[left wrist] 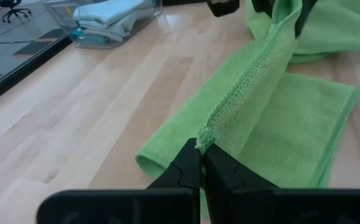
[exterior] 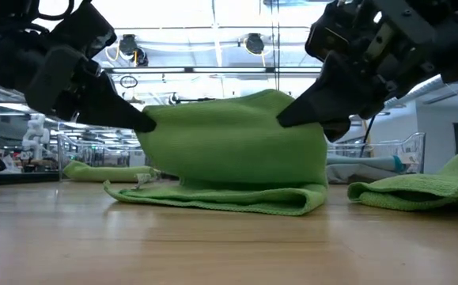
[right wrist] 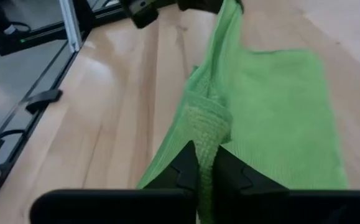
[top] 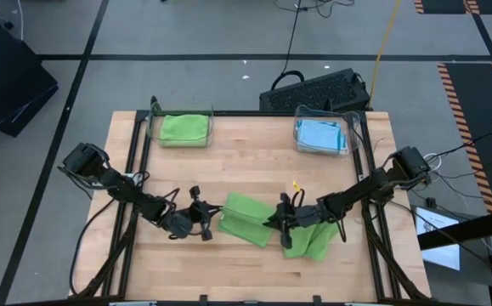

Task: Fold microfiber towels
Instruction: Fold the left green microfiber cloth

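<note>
Both grippers, left (top: 209,223) and right (top: 281,218), pinch the green towel's (top: 247,219) raised edge mid-fold; next, carry it across and lay it flat.

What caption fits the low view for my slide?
Left gripper and right gripper each pinch an end of the green towel, lifting its upper layer off the table.

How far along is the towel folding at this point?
Done: folded green towels fill one clear bin, folded blue towels the other bin. In hand: the left gripper and right gripper are each shut on an edge of the green towel, raised mid-fold. Left: finishing this fold, plus the crumpled green towel beside it.
</note>
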